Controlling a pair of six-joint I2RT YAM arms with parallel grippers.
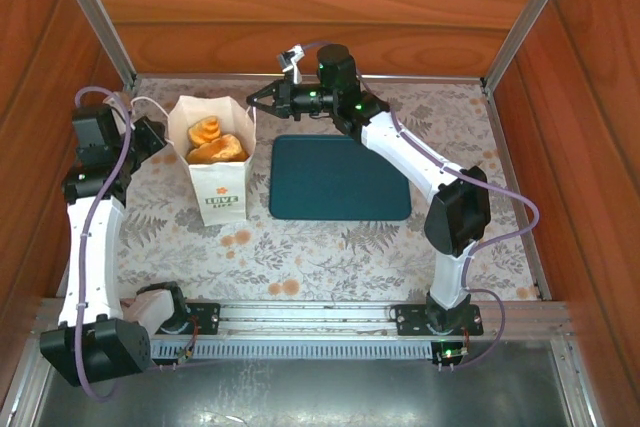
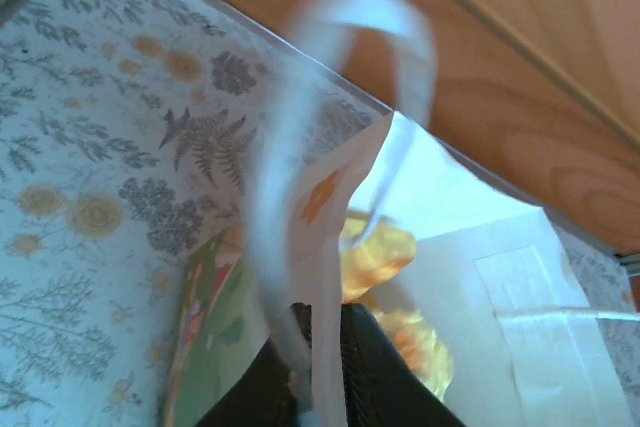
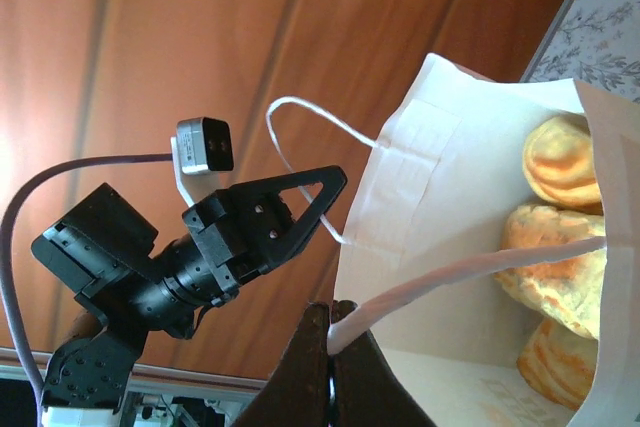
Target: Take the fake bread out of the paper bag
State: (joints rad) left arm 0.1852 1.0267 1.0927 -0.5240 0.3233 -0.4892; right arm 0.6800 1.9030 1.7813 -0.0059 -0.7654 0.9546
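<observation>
While both of my tools sit at the rim of the small white paper bag (image 1: 222,197) with its green flower-printed lower panel, the golden-brown fake bread (image 1: 215,144) lies down inside it, none of it out yet.

Farthest left, my left tool (image 2: 322,357) is at the bag's left wall. In its wrist view the paper edge runs up between the two dark fingers, and the blurred white cord loop (image 2: 265,197) of that side rises just ahead. I cannot tell whether those fingers pinch the paper or stand slightly apart from it.

The bag stands upright on the flower-patterned desk (image 1: 300,257) with its mouth open to the top. The right wrist view shows at least three pastries heaped against one another low inside. From either tool the bread lies inward and downward, so I judge the way in is straight down through the mouth, not from the side.

On the right rim, my right tool (image 1: 255,99) is pinched fully shut on the near cord handle (image 3: 450,277), which runs taut from between its fingertips across the mouth. That arm is busy holding the bag; both are about equally near, so the left looks the freer one to reach in.

Right of the bag and apart from it lies a dark teal rounded rectangular mat (image 1: 340,177), a likely place for the bread.
</observation>
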